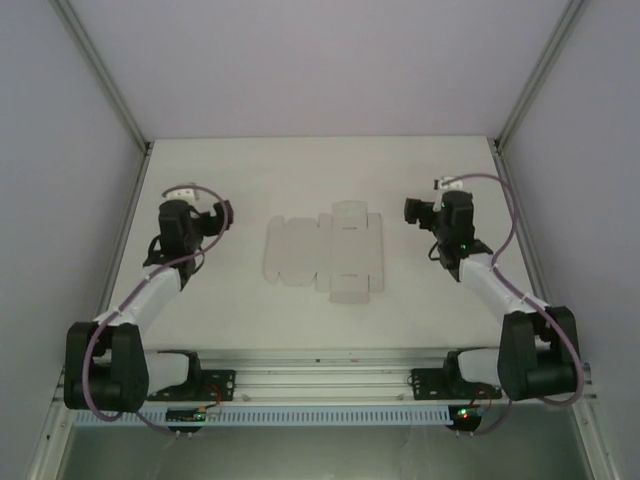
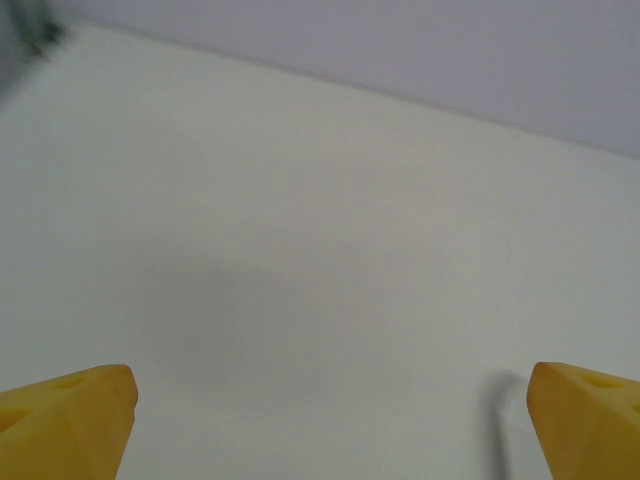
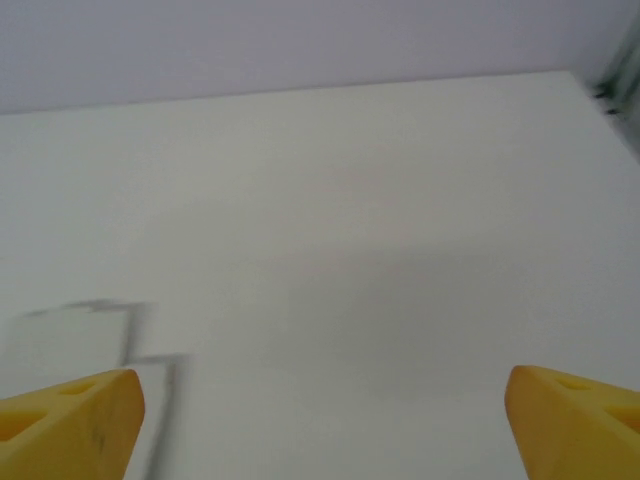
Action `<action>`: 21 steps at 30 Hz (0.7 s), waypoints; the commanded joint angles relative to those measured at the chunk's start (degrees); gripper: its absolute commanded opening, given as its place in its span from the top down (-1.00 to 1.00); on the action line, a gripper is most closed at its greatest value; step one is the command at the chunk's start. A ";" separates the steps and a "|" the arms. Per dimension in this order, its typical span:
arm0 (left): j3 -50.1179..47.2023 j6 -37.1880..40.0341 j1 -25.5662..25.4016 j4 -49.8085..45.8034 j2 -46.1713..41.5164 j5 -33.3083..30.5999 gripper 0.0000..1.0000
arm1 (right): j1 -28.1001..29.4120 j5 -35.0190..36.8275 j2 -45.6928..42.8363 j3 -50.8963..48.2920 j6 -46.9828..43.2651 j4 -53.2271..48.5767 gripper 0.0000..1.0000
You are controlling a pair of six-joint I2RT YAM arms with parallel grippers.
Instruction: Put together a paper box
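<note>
The paper box (image 1: 325, 252) lies flat on the white table as an unfolded white die-cut sheet with flaps, midway between the two arms. My left gripper (image 1: 222, 214) hovers to the sheet's left, a short way off it. In the left wrist view its yellow fingertips (image 2: 70, 415) stand wide apart over bare table, so the left gripper (image 2: 330, 425) is open and empty. My right gripper (image 1: 412, 210) hangs just right of the sheet's upper right flap. The right gripper (image 3: 325, 425) is open too, and an edge of the sheet (image 3: 60, 330) shows beside its left fingertip (image 3: 75, 420).
The white table (image 1: 250, 170) is walled by plain panels with metal corner posts (image 1: 100, 70) at the back left and right. A slotted aluminium rail (image 1: 320, 380) carrying both arm bases runs along the near edge.
</note>
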 commanded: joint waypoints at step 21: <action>14.98 -3.93 -9.82 -20.29 26.27 28.68 -1.00 | 10.96 -28.78 28.93 5.49 18.27 -14.55 -0.08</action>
